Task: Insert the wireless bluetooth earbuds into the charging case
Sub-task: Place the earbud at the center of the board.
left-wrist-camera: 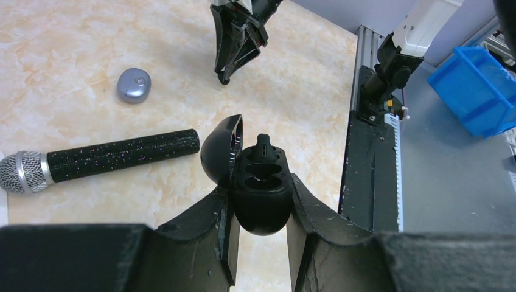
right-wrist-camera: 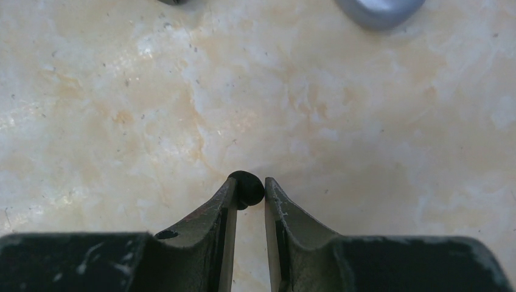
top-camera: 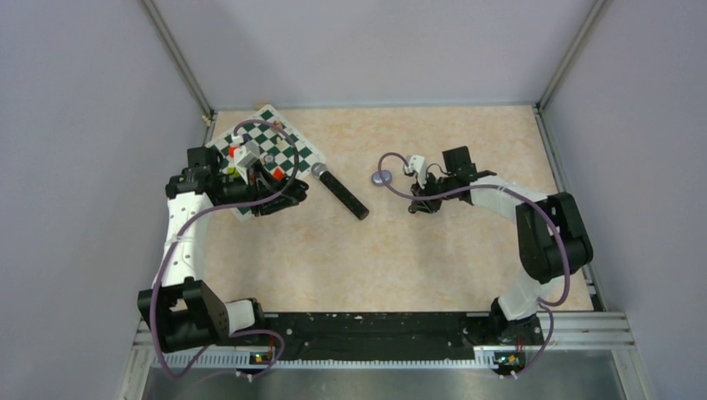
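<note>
My left gripper [left-wrist-camera: 261, 204] is shut on the black charging case [left-wrist-camera: 263, 210], which it holds up with the lid [left-wrist-camera: 220, 149] swung open to the left. One black earbud [left-wrist-camera: 263, 146] sits in the case's far socket, and the nearer sockets look dark and hollow. My right gripper [right-wrist-camera: 249, 186] is shut on a second glossy black earbud [right-wrist-camera: 247, 185], pinched at the fingertips just above the table. In the top view the left gripper [top-camera: 288, 196] is at the checkerboard's edge and the right gripper [top-camera: 417, 207] is at centre right. No purple earbuds are in view.
A closed pale purple case [top-camera: 383, 177] lies on the table [top-camera: 400, 267] between the arms, close to the right gripper [left-wrist-camera: 224, 78]. A black microphone [top-camera: 339, 191] with a silver head lies beside the checkerboard mat [top-camera: 288, 142]. A blue bin [left-wrist-camera: 481, 91] is beyond the table rail [left-wrist-camera: 371, 152].
</note>
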`<state>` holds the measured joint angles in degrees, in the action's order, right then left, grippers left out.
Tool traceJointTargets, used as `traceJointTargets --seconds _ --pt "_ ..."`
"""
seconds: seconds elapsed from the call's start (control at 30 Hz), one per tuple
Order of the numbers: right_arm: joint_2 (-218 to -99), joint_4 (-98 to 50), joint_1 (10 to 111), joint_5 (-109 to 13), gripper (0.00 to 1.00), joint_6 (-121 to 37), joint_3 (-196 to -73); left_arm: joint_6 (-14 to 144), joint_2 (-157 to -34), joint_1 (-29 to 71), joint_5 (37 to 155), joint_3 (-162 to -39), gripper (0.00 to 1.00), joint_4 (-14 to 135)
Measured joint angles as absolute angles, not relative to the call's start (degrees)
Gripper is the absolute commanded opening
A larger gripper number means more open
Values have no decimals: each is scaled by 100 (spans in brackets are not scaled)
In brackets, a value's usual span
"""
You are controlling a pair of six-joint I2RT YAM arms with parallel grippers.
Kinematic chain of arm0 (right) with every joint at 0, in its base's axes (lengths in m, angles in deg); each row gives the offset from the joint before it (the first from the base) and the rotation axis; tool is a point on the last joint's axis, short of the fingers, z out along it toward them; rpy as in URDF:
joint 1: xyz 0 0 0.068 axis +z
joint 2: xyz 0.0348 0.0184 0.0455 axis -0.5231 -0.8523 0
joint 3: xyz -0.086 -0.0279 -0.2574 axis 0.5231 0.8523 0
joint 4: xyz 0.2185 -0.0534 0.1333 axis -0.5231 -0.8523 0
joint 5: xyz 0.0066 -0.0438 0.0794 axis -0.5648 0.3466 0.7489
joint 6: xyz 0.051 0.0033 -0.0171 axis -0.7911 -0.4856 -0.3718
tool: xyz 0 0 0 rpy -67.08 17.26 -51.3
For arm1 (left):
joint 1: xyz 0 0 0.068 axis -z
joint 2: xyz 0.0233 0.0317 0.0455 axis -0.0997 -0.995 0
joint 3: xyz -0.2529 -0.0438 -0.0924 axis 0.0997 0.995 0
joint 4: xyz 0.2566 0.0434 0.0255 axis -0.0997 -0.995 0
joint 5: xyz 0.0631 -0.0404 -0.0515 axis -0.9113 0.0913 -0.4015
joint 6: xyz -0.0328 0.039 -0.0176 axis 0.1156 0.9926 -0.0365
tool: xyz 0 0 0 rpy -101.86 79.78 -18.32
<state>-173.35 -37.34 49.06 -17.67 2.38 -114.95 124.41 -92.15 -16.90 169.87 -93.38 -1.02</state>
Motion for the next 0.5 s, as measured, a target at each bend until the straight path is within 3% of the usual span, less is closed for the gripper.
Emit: traceJointTargets --seconds 0.23,0.5 --pt "-17868 -3942 4825 -2110 24 177 -11665 12917 -9366 -1688 17057 -9487 0 -567" --pt "-18087 -4127 4659 -2324 48 -267 -12004 14148 -9792 -1690 17111 -9850 0 -1721"
